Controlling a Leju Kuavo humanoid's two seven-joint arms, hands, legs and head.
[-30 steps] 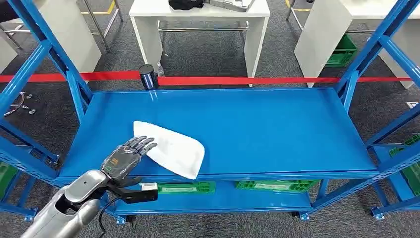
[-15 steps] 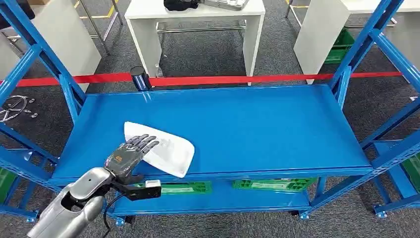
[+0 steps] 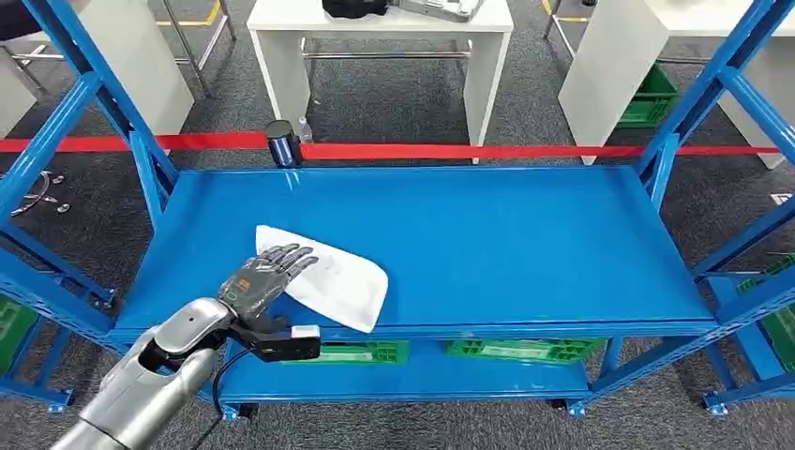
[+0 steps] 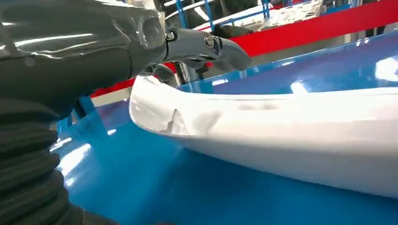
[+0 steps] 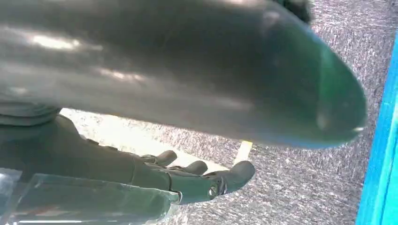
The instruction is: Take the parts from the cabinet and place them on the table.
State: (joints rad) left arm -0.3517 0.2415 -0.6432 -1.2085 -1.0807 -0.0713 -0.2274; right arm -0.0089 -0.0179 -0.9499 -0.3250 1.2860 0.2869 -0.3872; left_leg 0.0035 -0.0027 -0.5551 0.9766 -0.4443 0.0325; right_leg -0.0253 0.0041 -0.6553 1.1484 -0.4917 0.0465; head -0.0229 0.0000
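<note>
Part (image 3: 328, 281), a flat white piece, lies at lower left of the blue shelf (image 3: 487, 244). Left hand (image 3: 265, 279) rests on its near end, fingers spread and gripping nothing. Right hand (image 5: 197, 180) hangs over carpet, fingers apart, empty.

Bright, even overhead light filled the head view, sharp throughout, with soft glare on the blue shelf (image 3: 487, 234) near its back edge. The wrist views were blurred close up, with white highlights.
</note>
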